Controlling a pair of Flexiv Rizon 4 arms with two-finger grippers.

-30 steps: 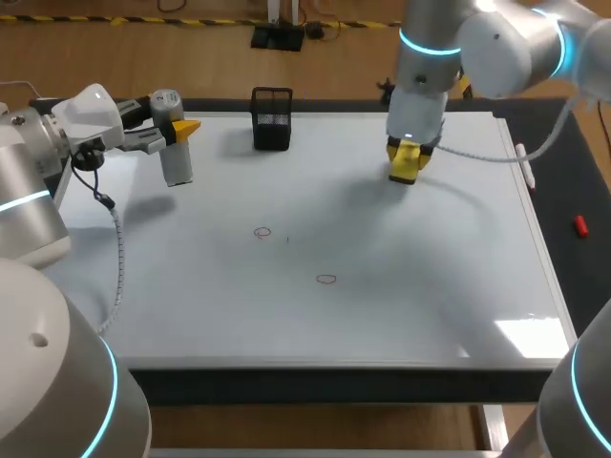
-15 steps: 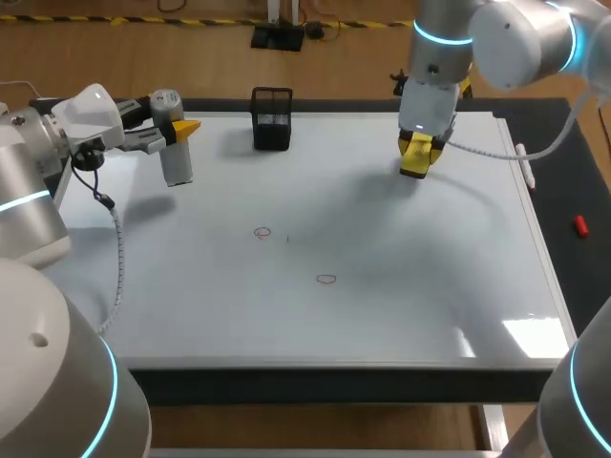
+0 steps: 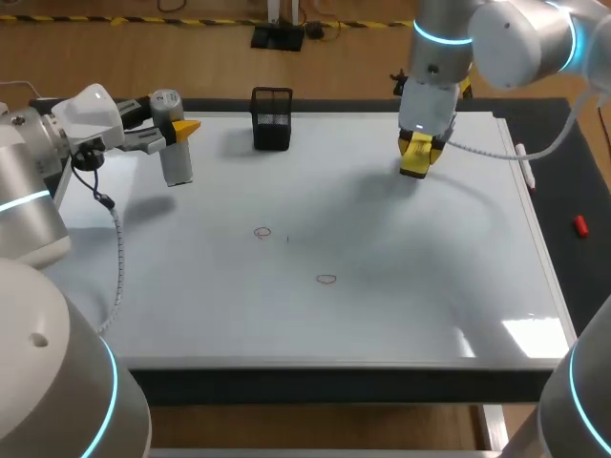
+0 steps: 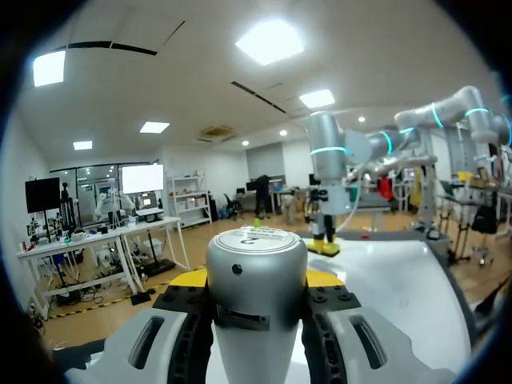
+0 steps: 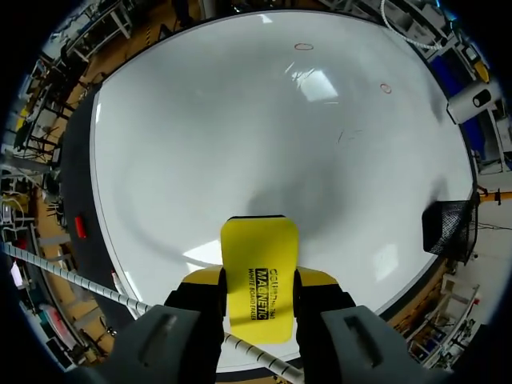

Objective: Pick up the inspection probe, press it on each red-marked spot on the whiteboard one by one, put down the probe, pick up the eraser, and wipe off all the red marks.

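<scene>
step: eraser is waiting off the board, I judge | right gripper (image 5: 258,298) is clamping yellow eraser (image 5: 258,244) over whiteboard (image 3: 420,296) | left gripper (image 3: 174,131) is gripping probe (image 3: 176,162) | next: bringing probe in over whiteboard toward red marks (image 3: 326,279)

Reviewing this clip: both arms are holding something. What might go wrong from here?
1. The eraser hangs far from the two red marks; a tilted touchdown may leave the thin rings partly unwiped.
2. The left jaws hold the probe above the whiteboard, not set down; a wide wipe might meet it.
</scene>
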